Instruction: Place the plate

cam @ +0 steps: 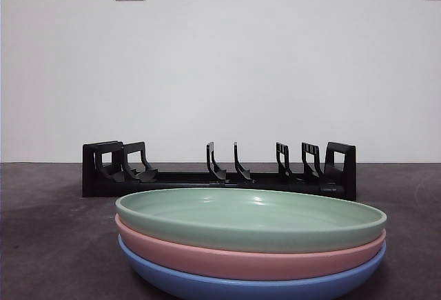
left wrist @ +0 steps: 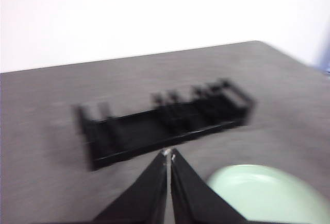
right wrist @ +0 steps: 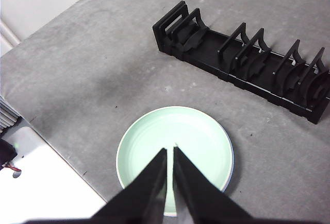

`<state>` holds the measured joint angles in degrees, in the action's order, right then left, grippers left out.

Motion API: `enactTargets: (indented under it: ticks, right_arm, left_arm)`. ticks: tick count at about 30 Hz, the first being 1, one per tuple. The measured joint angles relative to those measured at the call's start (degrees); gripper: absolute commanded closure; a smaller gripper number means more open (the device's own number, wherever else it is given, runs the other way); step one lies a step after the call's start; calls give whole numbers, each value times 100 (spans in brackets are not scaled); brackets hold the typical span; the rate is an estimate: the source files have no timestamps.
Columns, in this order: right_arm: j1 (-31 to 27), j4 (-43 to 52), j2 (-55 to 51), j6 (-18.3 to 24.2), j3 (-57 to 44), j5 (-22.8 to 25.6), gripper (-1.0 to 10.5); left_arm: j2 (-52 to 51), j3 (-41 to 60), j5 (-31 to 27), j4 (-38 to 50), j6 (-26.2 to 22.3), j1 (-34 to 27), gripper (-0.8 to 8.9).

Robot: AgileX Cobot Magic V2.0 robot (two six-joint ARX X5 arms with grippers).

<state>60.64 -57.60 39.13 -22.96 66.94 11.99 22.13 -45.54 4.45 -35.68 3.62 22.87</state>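
Observation:
A stack of three plates stands at the front of the table: a green plate (cam: 249, 218) on top, a pink plate (cam: 248, 258) under it and a blue plate (cam: 241, 286) at the bottom. Behind it lies a black slotted dish rack (cam: 219, 172), empty. In the right wrist view the green plate (right wrist: 191, 147) lies below my right gripper (right wrist: 169, 149), which is shut and empty above it. In the blurred left wrist view my left gripper (left wrist: 168, 153) is shut and empty, between the rack (left wrist: 160, 123) and the green plate (left wrist: 268, 195). Neither arm shows in the front view.
The dish rack (right wrist: 247, 59) has several upright dividers. The grey table (right wrist: 93, 69) ends at an edge near the plates in the right wrist view, with a white surface (right wrist: 46, 188) beyond it. A white wall (cam: 220, 65) stands behind the table.

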Motion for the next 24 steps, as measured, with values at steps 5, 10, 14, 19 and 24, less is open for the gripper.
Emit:
enactTargets:
  ticks: [5,10,14,19,24]
  right_arm:
    - [0,-2,-2,0,0,2,929]
    - [0,-2,0,0,0,0,928]
    - [0,0,0,0,0,0,928]
    - [0,0,0,0,0,2,928]
    - [0,2,0,0,0,2,928]
  left_arm:
    - [-957,2240,0,1276,-223,-1235,804]
    - [-1635,3462,-2,1672,-219,-1954,804]
    - [-1930,3926,-7,1825,-219,-2232,804]
    - [-2164,4229,-20,2181,-212,-2328,804]
    - [-2188,4306,-151,2393,-127,-2330,804]
